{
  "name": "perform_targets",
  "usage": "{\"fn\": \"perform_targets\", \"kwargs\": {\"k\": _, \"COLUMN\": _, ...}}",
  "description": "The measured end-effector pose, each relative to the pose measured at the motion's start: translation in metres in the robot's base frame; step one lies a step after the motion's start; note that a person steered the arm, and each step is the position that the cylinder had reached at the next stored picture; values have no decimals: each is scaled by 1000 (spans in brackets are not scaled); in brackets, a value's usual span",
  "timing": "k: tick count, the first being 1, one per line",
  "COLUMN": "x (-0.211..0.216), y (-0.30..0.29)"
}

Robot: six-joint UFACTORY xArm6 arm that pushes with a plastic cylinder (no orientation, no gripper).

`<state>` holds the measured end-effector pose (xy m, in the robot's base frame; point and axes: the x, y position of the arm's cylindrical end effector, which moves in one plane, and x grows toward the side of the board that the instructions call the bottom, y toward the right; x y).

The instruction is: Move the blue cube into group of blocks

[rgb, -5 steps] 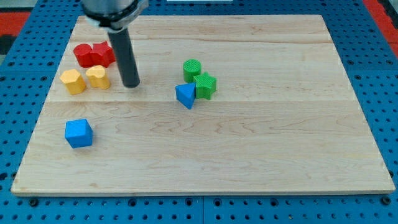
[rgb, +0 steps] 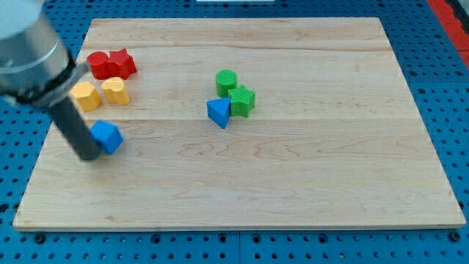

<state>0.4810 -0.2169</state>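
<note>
— Near the left edge of the worktop (rgb: 308, 183), what sits there?

— My tip (rgb: 88, 155) rests on the wood just at the left side of the blue cube (rgb: 107, 136), touching it or very nearly so; the rod rises from there up toward the upper left corner, blurred at its top

— And a pincer, open or closed?

— None shows; the arm ends in the bare rod, so there is nothing to open or close

— Where is the blue cube among the others?

— It lies close to the left edge, about halfway down, just below the two yellow blocks (rgb: 100, 93), which stand side by side. Above those, near the upper left corner, two red blocks (rgb: 111, 64) touch each other

— Anything toward the middle?

— A second cluster, well apart from the cube: a green cylinder (rgb: 226, 80) nearest the far edge, a green star (rgb: 242, 100) touching it just below, and a blue triangle block (rgb: 218, 112) pressed against the green star's left side. The right half of the worktop carries no blocks that I can make out, and the blue pegboard (rgb: 447, 88) surrounds the wood on all sides
</note>
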Motion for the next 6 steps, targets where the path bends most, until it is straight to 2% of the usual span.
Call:
{"fn": "perform_targets", "kwargs": {"k": 1, "x": -25, "y": -9}}
{"fn": "perform_targets", "kwargs": {"k": 2, "x": -31, "y": 20}}
{"fn": "perform_targets", "kwargs": {"k": 3, "x": -69, "y": 42}}
{"fn": "perform_targets", "kwargs": {"k": 4, "x": -63, "y": 64}}
{"fn": "perform_targets", "kwargs": {"k": 5, "x": -62, "y": 39}}
{"fn": "perform_targets", "kwargs": {"k": 6, "x": -40, "y": 41}}
